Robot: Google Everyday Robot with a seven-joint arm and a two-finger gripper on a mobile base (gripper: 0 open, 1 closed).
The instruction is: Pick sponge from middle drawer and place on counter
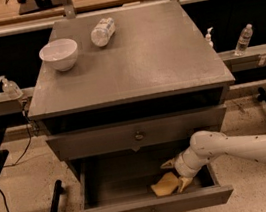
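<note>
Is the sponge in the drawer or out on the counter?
In the middle drawer. The sponge lies on its floor near the front panel, with the gripper right beside it inside the drawer.

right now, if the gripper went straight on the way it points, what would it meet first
Most likely the sponge: the open gripper sits inside the middle drawer, pointing left and down, with the sponge right in front of it. Depth is unclear; it may already touch.
</note>
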